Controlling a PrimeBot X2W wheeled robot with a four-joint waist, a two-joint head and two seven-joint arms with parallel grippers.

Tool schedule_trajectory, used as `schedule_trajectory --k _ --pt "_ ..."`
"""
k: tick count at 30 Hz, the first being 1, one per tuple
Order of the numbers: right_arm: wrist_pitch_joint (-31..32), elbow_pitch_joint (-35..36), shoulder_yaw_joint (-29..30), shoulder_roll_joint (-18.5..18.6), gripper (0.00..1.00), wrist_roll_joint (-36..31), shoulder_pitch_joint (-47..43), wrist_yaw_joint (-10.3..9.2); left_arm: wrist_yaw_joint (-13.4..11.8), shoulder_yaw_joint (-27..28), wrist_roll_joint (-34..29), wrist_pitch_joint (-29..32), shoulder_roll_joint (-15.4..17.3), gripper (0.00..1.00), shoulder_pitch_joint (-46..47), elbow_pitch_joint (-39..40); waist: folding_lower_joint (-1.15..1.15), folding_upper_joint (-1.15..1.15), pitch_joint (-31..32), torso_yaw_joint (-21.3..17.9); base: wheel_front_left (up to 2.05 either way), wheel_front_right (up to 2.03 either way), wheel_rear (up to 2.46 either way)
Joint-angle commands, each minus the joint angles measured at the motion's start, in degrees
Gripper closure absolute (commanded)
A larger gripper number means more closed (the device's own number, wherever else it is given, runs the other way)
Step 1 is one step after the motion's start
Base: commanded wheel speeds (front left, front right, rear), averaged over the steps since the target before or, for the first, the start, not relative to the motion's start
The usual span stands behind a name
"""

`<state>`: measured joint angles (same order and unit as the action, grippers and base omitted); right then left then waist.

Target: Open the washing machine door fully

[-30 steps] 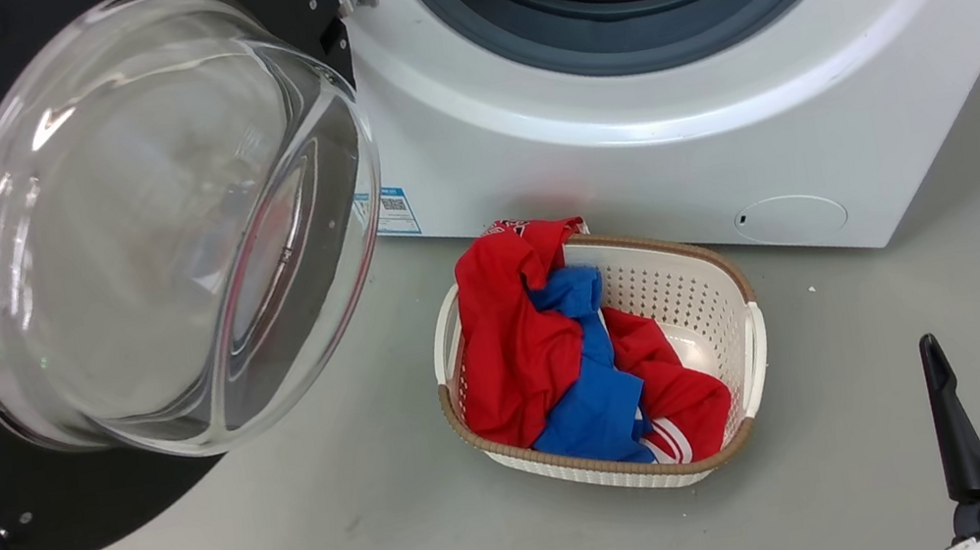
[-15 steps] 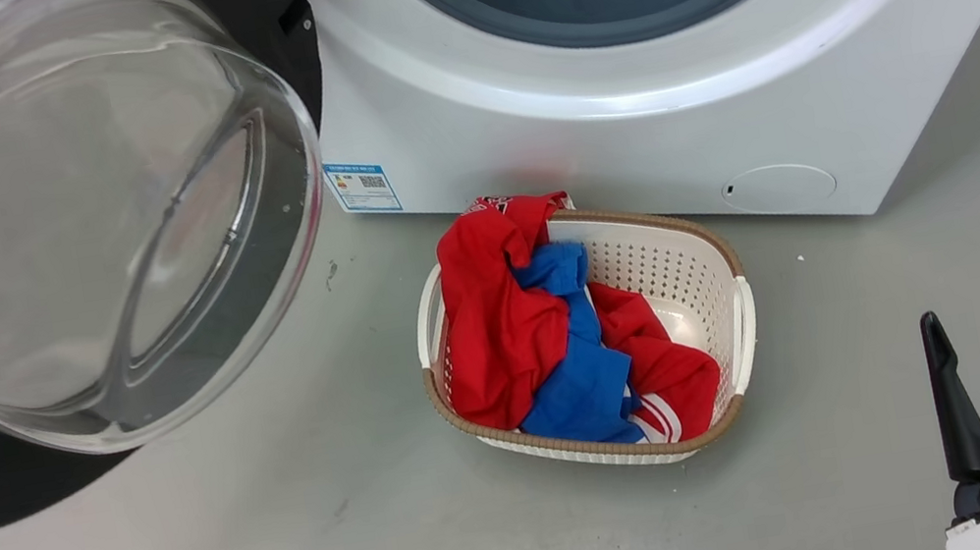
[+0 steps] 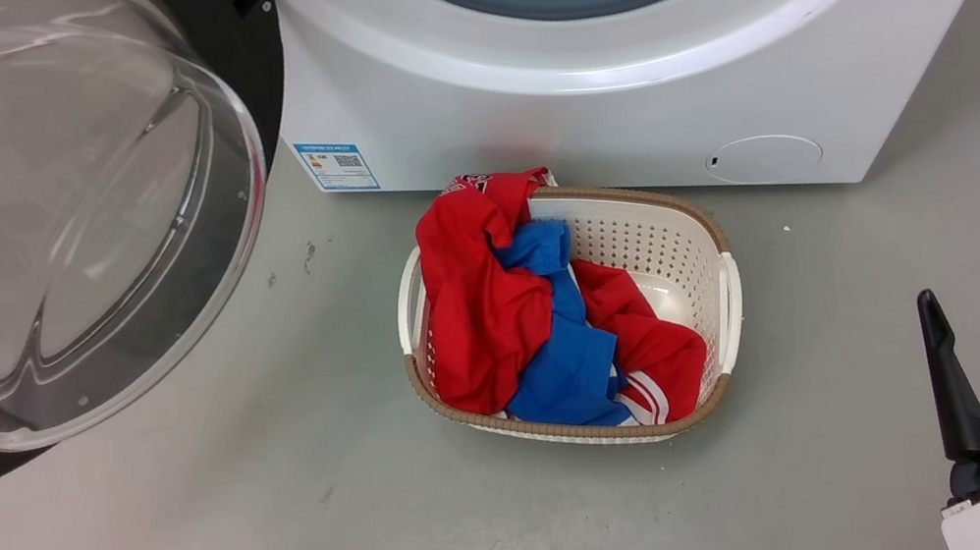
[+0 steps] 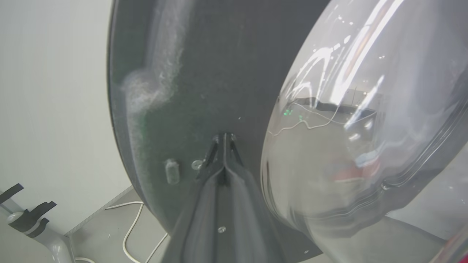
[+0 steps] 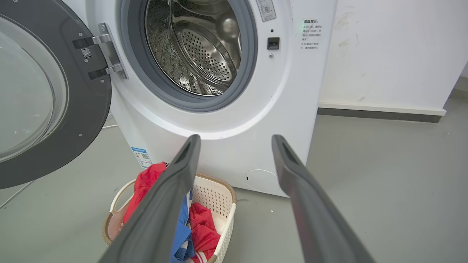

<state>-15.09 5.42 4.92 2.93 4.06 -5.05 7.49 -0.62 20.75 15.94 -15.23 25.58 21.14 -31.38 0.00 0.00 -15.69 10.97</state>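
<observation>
At the far left, the washing machine door (image 3: 41,211) stands swung out from the washing machine (image 3: 580,100). It hangs on a metal hinge (image 5: 109,51) at the left of the opening, and its bulging clear bowl faces out over the floor (image 3: 297,546). In the left wrist view the left gripper (image 4: 223,138) has its two dark fingers pressed together. Their joined tips sit against the glossy black inner face of the door, just beside the bowl, near the door's outer rim. A white cable (image 4: 128,233) lies on the floor below that rim. To the right of the hinge, the grey-rimmed opening shows the steel drum (image 5: 197,47), uncovered. A blue label (image 3: 335,164) is stuck near the lower left corner of the machine's white front. On the floor just before that front, touching or almost touching it, stands a white basket (image 3: 734,304) with a brown rim. It holds a red garment (image 3: 487,315) draped over its left wall and a blue garment (image 3: 564,362) lying against it. Further right, low on the machine's front, is a small round white flap (image 3: 764,157), closed. At the lower right of the head view the right gripper (image 3: 969,287) hangs above bare floor with its fingers spread apart and nothing between them, well apart from the basket and the machine. From its own wrist view those fingers point towards the machine's front.
</observation>
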Motion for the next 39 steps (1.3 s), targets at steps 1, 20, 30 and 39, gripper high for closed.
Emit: schedule_trajectory --k 1,20,30,39 --pt "-0.1 0.2 -0.1 -0.1 0.00 -0.1 0.6 0.01 0.3 0.4 -0.4 0.2 0.5 1.00 1.2 -0.8 0.00 0.00 -0.1 -0.2 0.00 0.00 0.00" --pt "-0.1 -0.7 0.9 -0.1 0.00 2.8 -0.5 0.01 2.5 3.0 -10.6 0.0 -5.7 1.00 -5.2 13.1 0.00 0.00 6.4 -0.7 0.00 0.00 0.00" --pt "-0.1 -0.6 1.4 -0.1 0.00 3.4 -3.2 0.01 4.9 -2.8 -14.0 0.0 -12.2 1.00 -11.2 27.2 0.00 0.00 12.0 -1.5 0.00 0.00 0.00" --pt "-0.1 0.7 2.3 -0.1 0.00 4.0 -3.7 0.01 5.7 -11.9 -16.2 0.0 -17.9 1.00 -15.6 32.3 0.00 0.00 13.6 -3.4 0.00 0.00 0.00"
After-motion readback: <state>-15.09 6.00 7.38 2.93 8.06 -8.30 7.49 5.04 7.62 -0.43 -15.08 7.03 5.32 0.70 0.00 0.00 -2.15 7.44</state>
